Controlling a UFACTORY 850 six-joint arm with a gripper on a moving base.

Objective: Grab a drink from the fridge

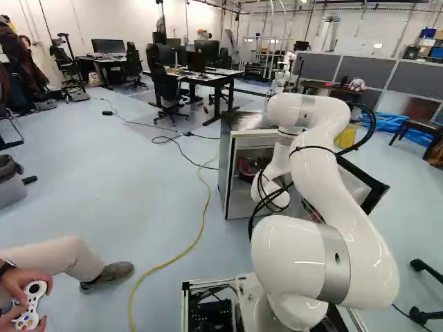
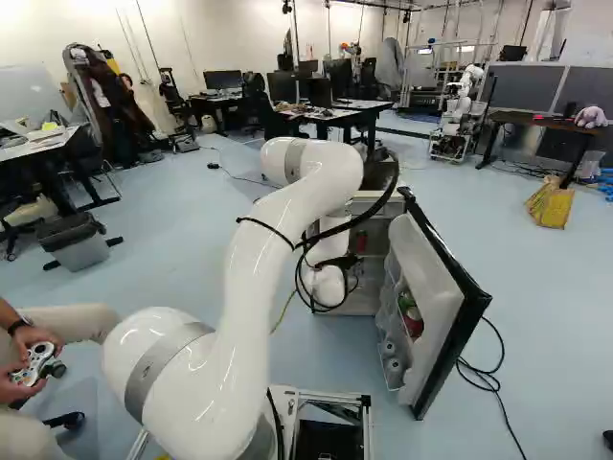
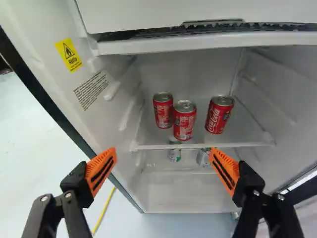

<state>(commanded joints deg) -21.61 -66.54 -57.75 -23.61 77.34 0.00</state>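
Gripper (image 1: 255,167) facing into open fridge (image 3: 262,64) – fingers spread wide, orange pads (image 3: 101,169) well apart. Three red cans (image 3: 184,122) upright on shelf (image 3: 218,144) ahead: two close together, third just beside. Two paler containers (image 3: 174,154) below shelf, partly hidden – fridge door (image 2: 436,316) swung out.

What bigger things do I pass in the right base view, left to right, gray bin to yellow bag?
Gray bin → my arm → open fridge door → yellow bag. Fridge body left out: the arm overlaps it.
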